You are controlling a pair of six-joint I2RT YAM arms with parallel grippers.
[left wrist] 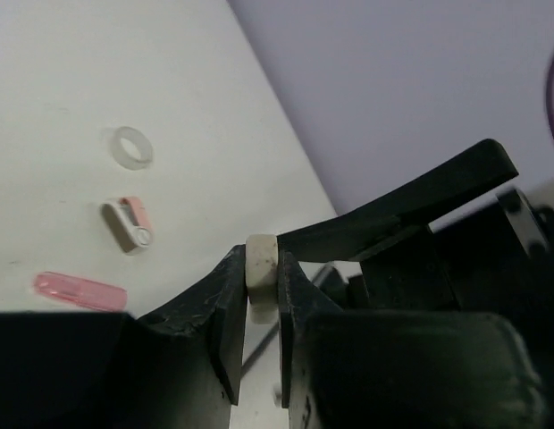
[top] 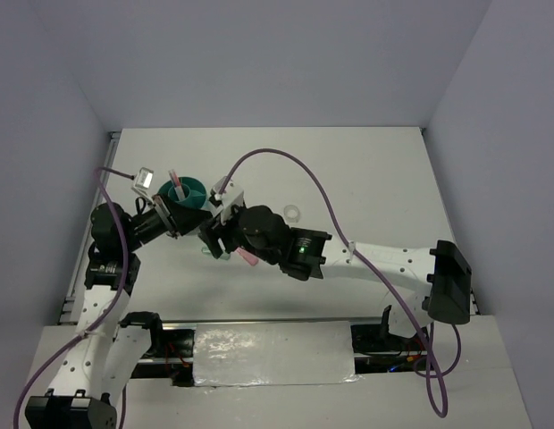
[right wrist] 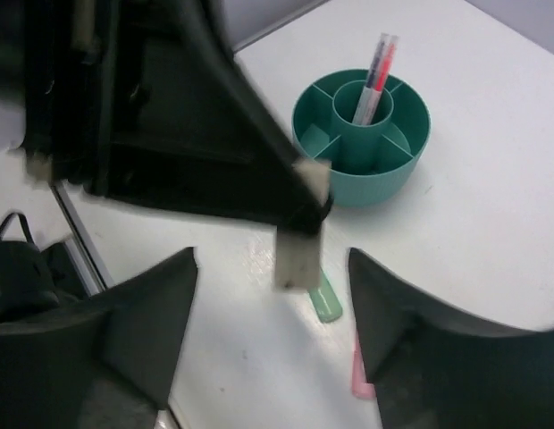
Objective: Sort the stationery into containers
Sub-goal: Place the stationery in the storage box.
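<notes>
Pale block (left wrist: 261,259) is clamped between the closed-down fingers of the left gripper (left wrist: 261,284), held off the table (right wrist: 491,107), likely for carrying to the teal cup (right wrist: 375,188) close by, where a pen (right wrist: 377,71) stands upright in the middle. The right gripper (right wrist: 271,268) hangs wide open and empty over a green eraser (right wrist: 327,299), probably next.

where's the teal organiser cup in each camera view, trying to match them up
top external: the teal cup is left of centre, in the upper half.
left wrist: not in it.
right wrist: the teal cup is up and right of centre, with a pen standing in its central ring.
shared landmark: the pink eraser lying flat shows in all three views.
</notes>
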